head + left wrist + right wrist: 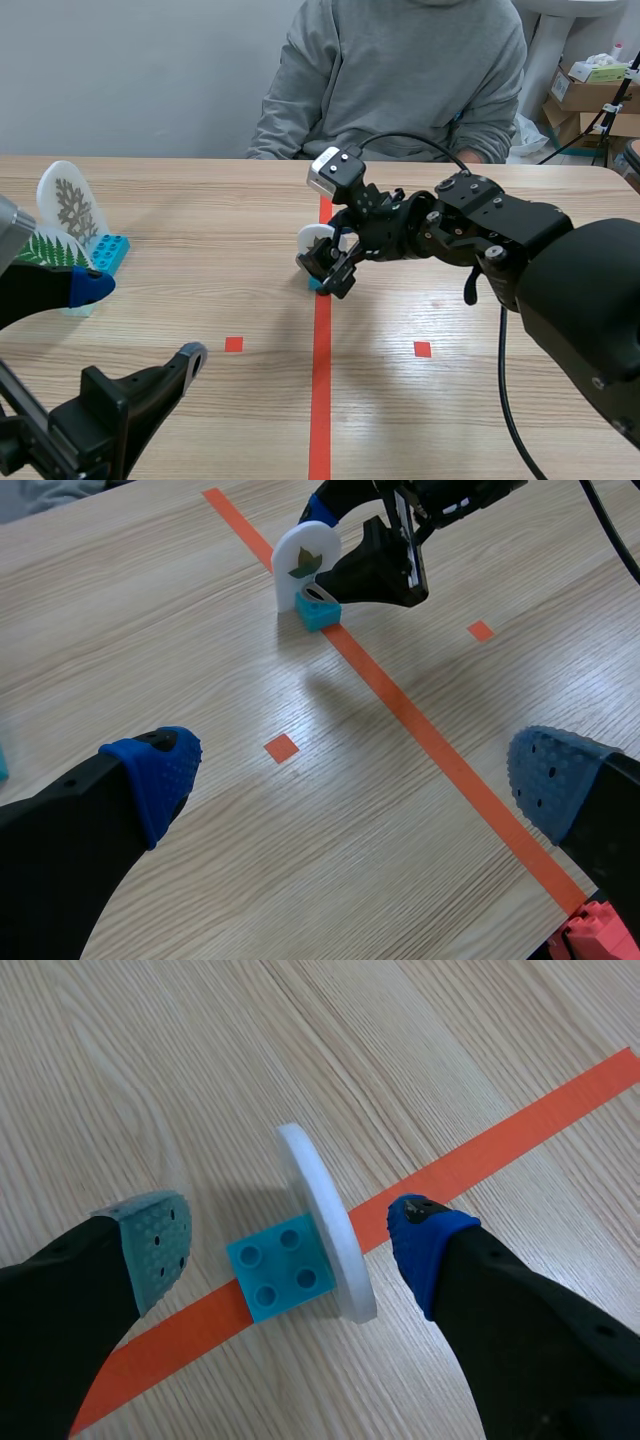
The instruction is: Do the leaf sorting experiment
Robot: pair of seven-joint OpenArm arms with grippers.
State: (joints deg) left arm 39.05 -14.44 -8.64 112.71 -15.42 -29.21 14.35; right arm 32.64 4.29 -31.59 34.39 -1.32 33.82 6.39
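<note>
Here the white oval leaf disc (pixel 322 1222), upright on its teal square brick (pixel 278 1280) on the orange tape line (pixel 520 1120), stands edge-on between the spread fingers of the right gripper (pixel 288 1242); the left gripper (pixel 355 780), likewise spread, hangs well apart

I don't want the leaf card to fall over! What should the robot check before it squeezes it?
1. The white oval leaf card stands upright on its small teal studded block: ok.
2. Card sits between the fingers of the right gripper: ok.
3. Right gripper open, with room on both sides: ok.
4. The left gripper is open and far from the card: ok.
5. Pads will meet the card, not the block: cannot tell.
</note>
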